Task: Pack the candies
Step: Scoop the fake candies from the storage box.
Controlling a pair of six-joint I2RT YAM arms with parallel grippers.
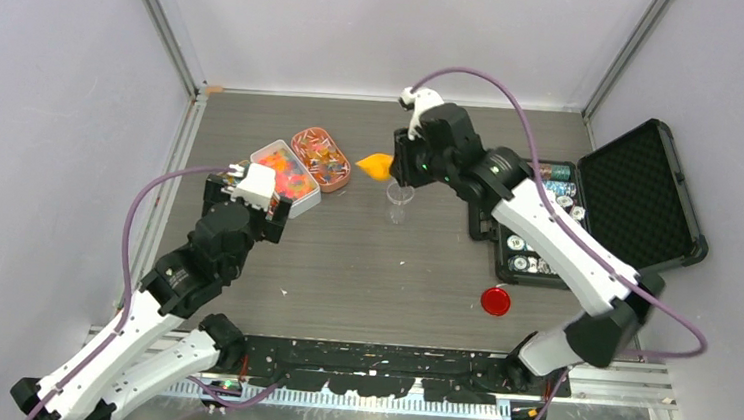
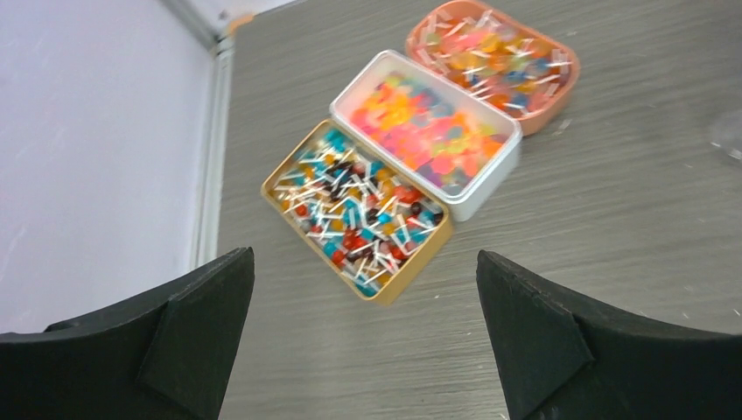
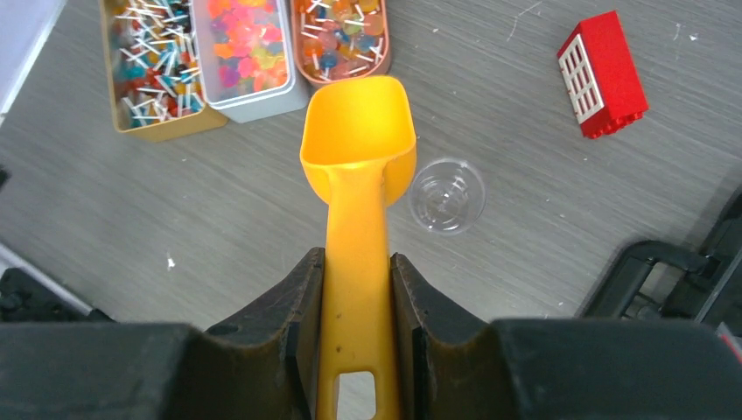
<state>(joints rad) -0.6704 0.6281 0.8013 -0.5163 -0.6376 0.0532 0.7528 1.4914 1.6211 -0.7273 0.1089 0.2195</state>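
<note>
The candies lie in three open tins at the back left. A gold tin (image 2: 359, 213) holds lollipops with white sticks, a white tin (image 2: 429, 133) holds bright gummies (image 1: 285, 175), and a salmon tin (image 2: 493, 61) holds lollipops with white sticks. My left gripper (image 2: 363, 350) is open and empty, hovering above the table just short of the gold tin. My right gripper (image 3: 357, 280) is shut on the handle of the yellow scoop (image 3: 359, 131). The scoop's bowl is empty and sits beside the salmon tin (image 3: 341, 39). A small clear cup (image 3: 448, 194) stands empty just right of the scoop.
An open black case (image 1: 640, 191) with poker chips (image 1: 549, 199) lies at the right, under my right arm. A red disc (image 1: 495, 300) lies on the table near the front. A red box with white stripes (image 3: 602, 74) lies beyond the cup.
</note>
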